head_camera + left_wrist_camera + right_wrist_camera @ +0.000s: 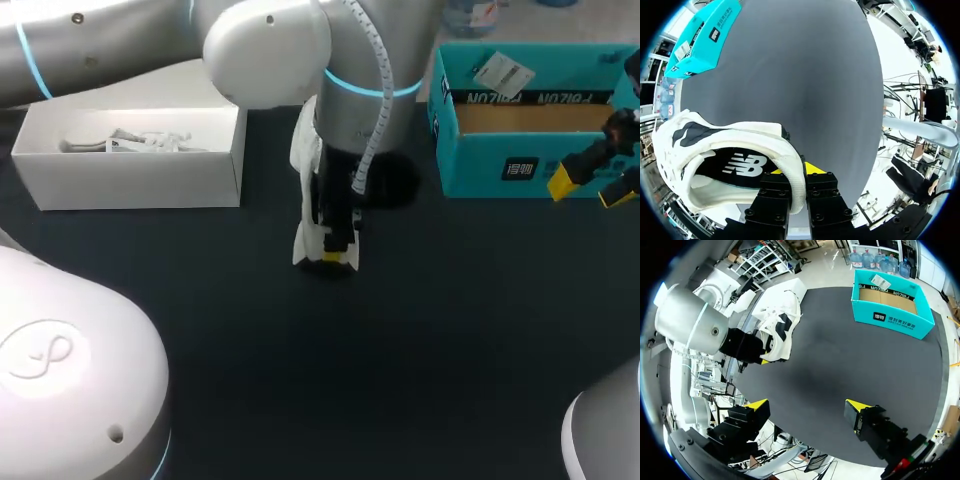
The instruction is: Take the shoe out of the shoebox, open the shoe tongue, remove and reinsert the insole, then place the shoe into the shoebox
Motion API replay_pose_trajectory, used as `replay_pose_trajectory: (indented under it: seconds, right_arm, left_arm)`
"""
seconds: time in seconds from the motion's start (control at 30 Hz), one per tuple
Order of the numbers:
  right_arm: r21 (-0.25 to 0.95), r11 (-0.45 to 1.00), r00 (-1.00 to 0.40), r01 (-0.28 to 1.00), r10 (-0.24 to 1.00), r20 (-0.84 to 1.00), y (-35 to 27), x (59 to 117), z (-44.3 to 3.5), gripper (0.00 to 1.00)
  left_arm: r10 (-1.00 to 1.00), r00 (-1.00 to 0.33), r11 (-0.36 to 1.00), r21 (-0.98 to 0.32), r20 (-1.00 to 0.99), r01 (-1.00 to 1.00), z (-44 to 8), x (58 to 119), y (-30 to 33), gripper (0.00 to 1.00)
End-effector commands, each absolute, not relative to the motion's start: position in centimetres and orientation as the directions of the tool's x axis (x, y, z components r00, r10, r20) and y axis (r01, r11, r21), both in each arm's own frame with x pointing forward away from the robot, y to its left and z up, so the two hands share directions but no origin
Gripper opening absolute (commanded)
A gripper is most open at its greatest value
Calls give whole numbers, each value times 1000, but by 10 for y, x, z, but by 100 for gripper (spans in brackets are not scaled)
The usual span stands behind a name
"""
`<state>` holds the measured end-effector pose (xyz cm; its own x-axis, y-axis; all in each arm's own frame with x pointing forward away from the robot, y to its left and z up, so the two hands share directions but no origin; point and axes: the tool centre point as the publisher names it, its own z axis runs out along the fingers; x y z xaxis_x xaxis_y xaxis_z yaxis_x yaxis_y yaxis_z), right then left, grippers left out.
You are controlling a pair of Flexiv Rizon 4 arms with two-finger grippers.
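Observation:
A white shoe (304, 170) with dark patches hangs heel-down over the middle of the dark table, and my left gripper (338, 258) is shut on its heel collar. In the left wrist view the white collar (790, 155) is pinched between the two black fingers, and the dark insole (742, 165) shows inside the shoe (685, 145). The teal shoebox (480, 170) stands open at the back right, with nothing in it. My right gripper (590, 190) hovers open at the box's front right corner. In the right wrist view its fingers (807, 407) hold nothing, with the shoe (780, 320) and shoebox (895, 322) far ahead.
A white box (130, 175) holding white cables sits at the back left. Dark table surface (400, 350) stretches in front of the shoe and the shoebox.

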<state>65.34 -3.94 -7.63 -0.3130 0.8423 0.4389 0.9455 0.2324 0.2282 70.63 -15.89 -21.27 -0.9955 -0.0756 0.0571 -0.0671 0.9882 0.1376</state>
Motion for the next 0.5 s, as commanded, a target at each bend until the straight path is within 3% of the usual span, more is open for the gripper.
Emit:
replay_pose_trajectory:
  seconds: [0.03, 0.5]
  right_arm:
    - [223, 235, -313, 946, 843, 438, -39, 656, -76, 100]
    - [223, 235, -313, 946, 843, 438, -39, 656, -76, 100]
  left_arm:
    - [-94, -989, 994, 63, 115, -88, -203, 750, -106, 0]
    - [-138, -969, 990, 35, 207, -134, -178, 858, -17, 0]
